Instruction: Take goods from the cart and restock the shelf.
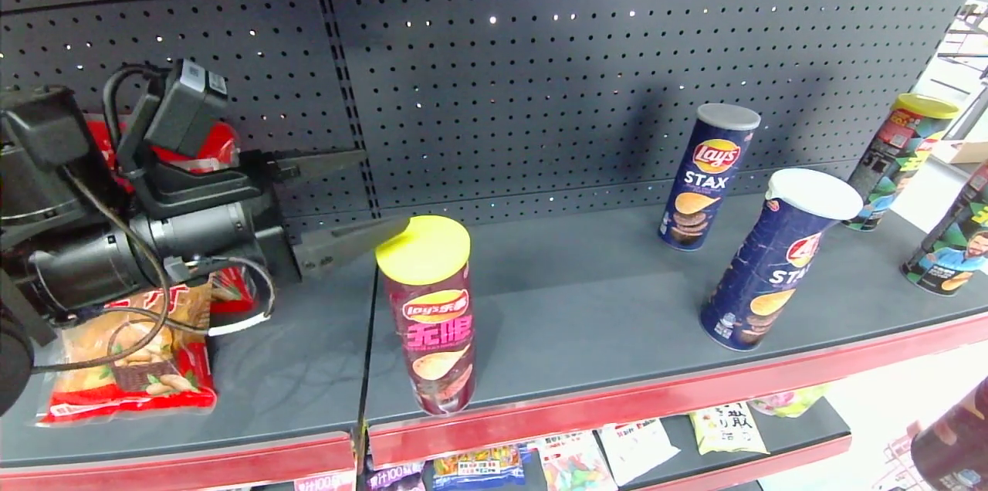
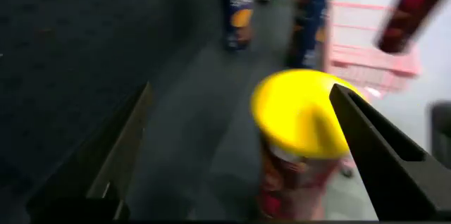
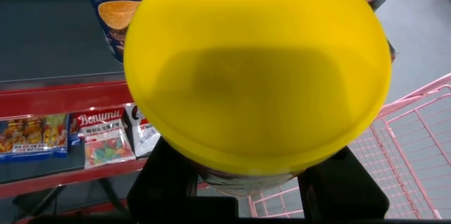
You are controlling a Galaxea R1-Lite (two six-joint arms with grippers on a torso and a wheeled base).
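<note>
A maroon chip can with a yellow lid stands upright near the front edge of the dark shelf. My left gripper is open level with its lid, the near finger touching or just behind the lid's rim. In the left wrist view the same can stands against one finger of the left gripper. My right gripper is shut on a second yellow-lidded can, held off the shelf's front above the pink cart.
Two blue cans stand on the shelf's right half, with green cans beyond them. A peanut bag lies at the left under my left arm. Snack packets fill the lower shelf. The pegboard back is close behind.
</note>
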